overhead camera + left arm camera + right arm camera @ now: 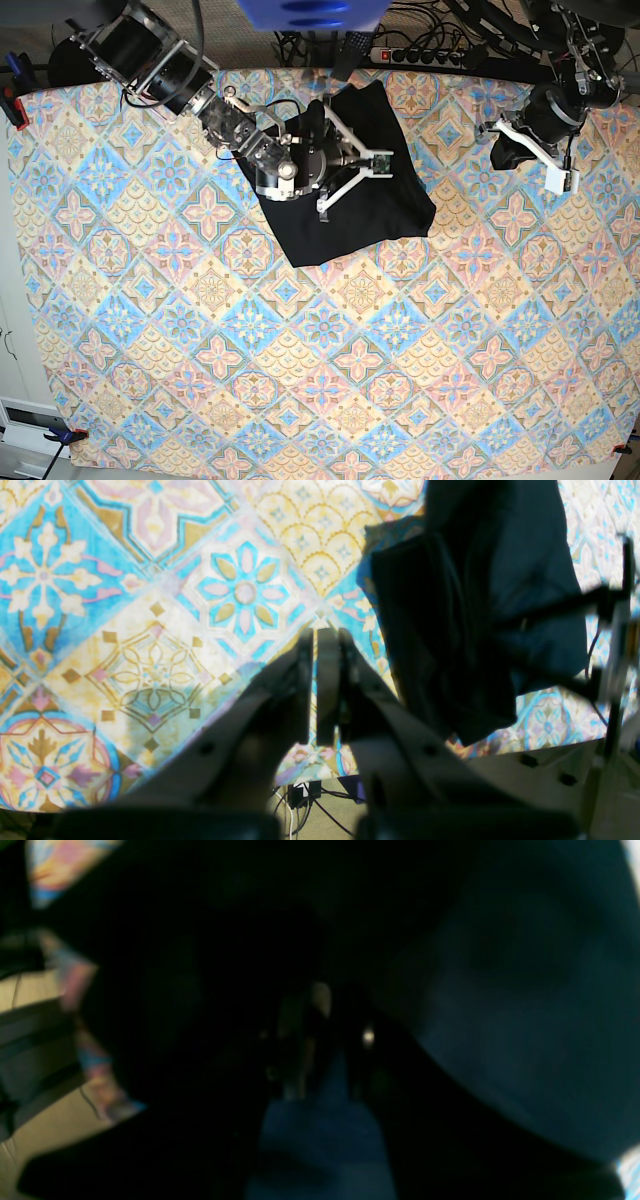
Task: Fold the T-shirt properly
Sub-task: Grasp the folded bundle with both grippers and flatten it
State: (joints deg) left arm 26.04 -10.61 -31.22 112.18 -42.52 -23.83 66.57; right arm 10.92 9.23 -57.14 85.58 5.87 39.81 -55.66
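The black T-shirt (pixel 365 200) lies folded into a rough rectangle at the back middle of the patterned tablecloth (pixel 300 350). My right gripper (pixel 343 152) is low over the shirt's middle. In the right wrist view the T-shirt (pixel 500 990) fills almost the whole dark frame and the fingers (pixel 300 1040) barely show, so their state is unclear. My left gripper (pixel 315 640) is shut with nothing in it, hovering over bare tablecloth (pixel 150 630) with the T-shirt (pixel 475 605) off to its right. In the base view the left gripper (pixel 507 152) is to the right of the shirt.
A power strip and cables (pixel 430 55) lie beyond the table's back edge. Clamps hold the cloth at the left edge (pixel 12 105) and the front left corner (pixel 65 435). The table's back edge and floor cables (pixel 305 795) show under the left gripper.
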